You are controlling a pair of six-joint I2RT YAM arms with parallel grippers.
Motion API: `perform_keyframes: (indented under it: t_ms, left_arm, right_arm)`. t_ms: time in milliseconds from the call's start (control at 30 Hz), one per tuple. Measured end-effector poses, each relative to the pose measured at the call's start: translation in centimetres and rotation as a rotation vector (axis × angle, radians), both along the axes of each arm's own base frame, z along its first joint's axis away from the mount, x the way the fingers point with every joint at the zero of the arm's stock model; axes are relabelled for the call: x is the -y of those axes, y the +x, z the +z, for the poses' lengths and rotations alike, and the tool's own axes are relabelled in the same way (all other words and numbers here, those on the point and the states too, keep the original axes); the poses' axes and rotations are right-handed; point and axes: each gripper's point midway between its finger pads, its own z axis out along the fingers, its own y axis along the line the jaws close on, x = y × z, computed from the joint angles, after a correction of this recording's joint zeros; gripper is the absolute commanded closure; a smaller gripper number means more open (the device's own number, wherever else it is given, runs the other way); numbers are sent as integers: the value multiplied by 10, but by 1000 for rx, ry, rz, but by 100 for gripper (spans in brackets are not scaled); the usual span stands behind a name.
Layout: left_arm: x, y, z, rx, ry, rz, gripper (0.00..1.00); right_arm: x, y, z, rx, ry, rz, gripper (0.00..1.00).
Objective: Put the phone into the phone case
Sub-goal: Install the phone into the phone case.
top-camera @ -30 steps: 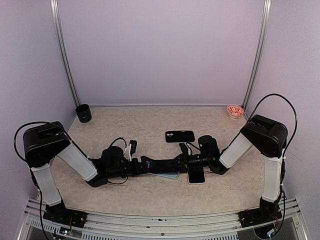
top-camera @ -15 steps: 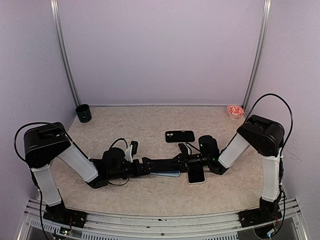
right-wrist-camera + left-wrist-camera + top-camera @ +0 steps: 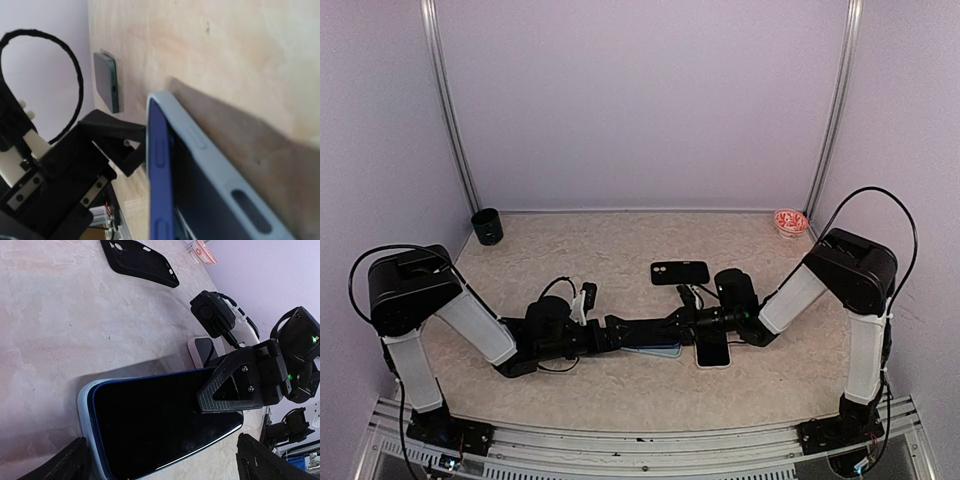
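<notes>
Tabletop (image 3: pixel 620 262): phone (image 3: pixel 160 430) between left claw (image 3: pixel 613 328)'s fingers (image 3: pixel 75 462)

Overhead, the left gripper (image 3: pixel 612 328) and right gripper (image 3: pixel 670 322) are covering most of the case (image 3: pixel 658 350). Close up, the blurred phone (image 3: pixel 159 165) is running off the bottom edge.

Blue phone (image 3: pixel 159 165) edge-on, partly within pale case (image 3: pixel 210 160); black left claw (image 3: pixel 120 137) just beyond.

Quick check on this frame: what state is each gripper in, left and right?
Left gripper: open, fingers spread to either side of the phone.
Right gripper: closed; one finger lies on the phone's screen.
</notes>
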Motion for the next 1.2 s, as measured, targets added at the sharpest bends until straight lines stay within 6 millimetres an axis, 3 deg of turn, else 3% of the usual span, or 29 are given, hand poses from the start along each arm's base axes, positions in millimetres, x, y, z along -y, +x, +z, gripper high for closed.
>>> perform_keyframes:
  t_ms: [1200]
  left_arm:
    - [2, 0, 2, 35, 0, 12, 1]
  right_arm:
    - [-11, 0, -1, -16, 2, 30, 100]
